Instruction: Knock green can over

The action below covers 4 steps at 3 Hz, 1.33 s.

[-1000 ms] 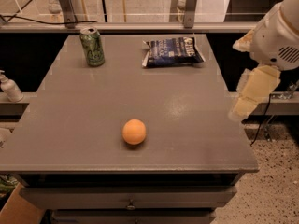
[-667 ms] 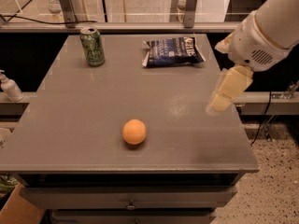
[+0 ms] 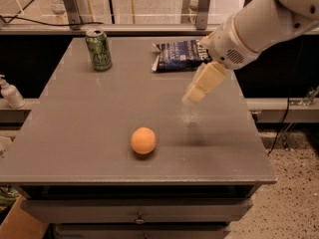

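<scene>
Green can (image 3: 98, 50) is upright at the far left corner of the surface (image 3: 89, 118) with nothing touching it. So you're in the approach step, and the knock itself isn't done yet.

Your gripper (image 3: 193, 94) hangs over the right half of the surface, just in front of the chip bag (image 3: 177, 56). It's angled down and to the left, clear of the top. It holds nothing and touches nothing. How wide it's set, honestly I can't tell; from here it just reads as one pale block. The can is well apart from it, across most of the surface.

Next move, I'd say, is a sweep left and a bit toward the back, keeping in front of the bag so you don't drag it along. Hit the can's upper half, since a low push may just slide it. The orange ball (image 3: 143, 140) sits near the front edge, out of that path. The can is close to the edge, so a hard shove could send it off.
</scene>
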Tool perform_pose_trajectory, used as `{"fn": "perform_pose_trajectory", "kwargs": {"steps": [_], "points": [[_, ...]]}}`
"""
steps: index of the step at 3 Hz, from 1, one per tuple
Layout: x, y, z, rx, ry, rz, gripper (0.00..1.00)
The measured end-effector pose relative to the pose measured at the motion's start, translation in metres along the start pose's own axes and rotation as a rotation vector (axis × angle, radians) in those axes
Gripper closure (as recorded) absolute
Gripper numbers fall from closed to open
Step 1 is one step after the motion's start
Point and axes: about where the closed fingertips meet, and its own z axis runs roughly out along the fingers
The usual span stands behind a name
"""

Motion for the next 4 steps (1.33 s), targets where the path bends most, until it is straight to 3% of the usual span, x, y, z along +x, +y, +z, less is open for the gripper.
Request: {"fn": "perform_pose_trajectory", "kwargs": {"steps": [2, 4], "points": [[-0.06, -0.008, 0.058, -0.024, -0.125, -0.032, 0.0], [-0.069, -0.016, 0.083, -0.025, -0.177, -0.043, 0.0]]}}
